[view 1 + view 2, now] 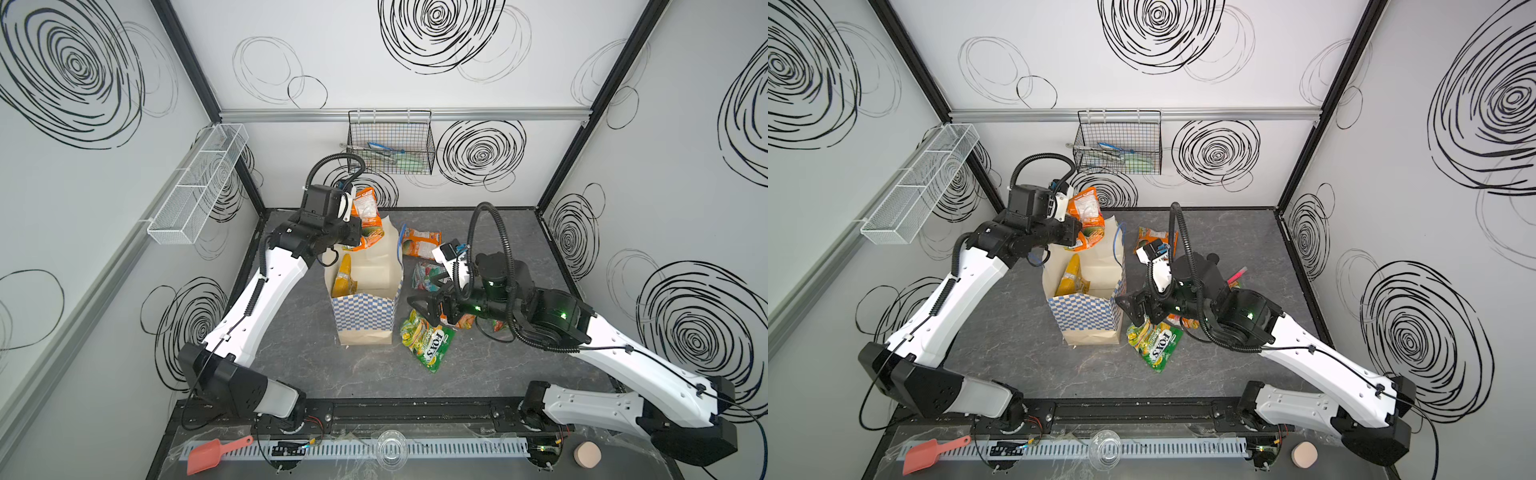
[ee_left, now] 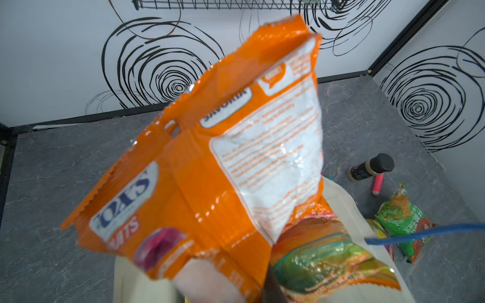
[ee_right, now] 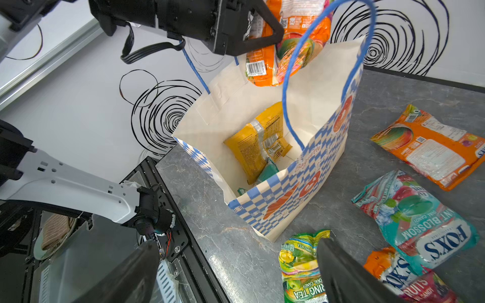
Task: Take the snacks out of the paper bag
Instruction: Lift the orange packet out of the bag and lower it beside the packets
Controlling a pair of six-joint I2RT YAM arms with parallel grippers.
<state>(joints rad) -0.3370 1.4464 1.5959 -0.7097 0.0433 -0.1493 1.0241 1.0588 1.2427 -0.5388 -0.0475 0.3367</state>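
Clamping an orange snack (image 1: pixel 365 216) above the paper bag (image 1: pixel 365 320) rim, left pincer (image 3: pixel 273 31) hangs; right pincer (image 1: pixel 422 309) gapes nearby.

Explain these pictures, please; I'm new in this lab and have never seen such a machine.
Two robot arms stand at a grey table. Two pictures look down from overhead; the other two come from cameras on the arms' wrists. The left jaws are shut on an orange packet, held above the upright paper bag. A yellow packet lies inside it. The right jaws are open, holding nothing, above a green packet on the table, near a loose orange packet and a teal packet.
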